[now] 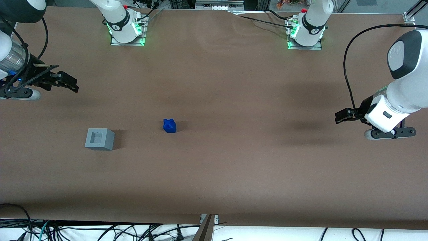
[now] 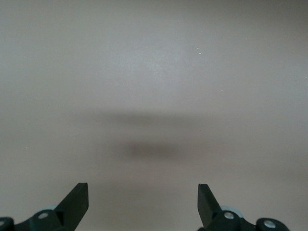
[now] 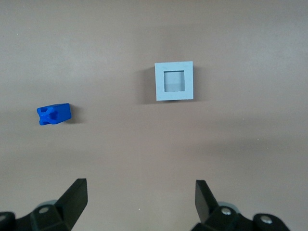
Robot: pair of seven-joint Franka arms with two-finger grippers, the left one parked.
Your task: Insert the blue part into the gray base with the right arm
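No legible text, label, brand or number anywhere — only unreadable round emblems on the arm bases [image 1: 117, 26].

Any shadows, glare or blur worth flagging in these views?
Front view: blue part and gray base cast soft shadows; pincer open above bare table. Right wrist view: both sharp, no glare. Left wrist view: only a blurred shadow.

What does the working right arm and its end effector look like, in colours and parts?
The right arm is white with black joint sections, a ribbed silver wrist ring and a small blue light. Thin black cables run along it. Its end effector, open above the table near the working arm's end, is black with two tapered fingers.
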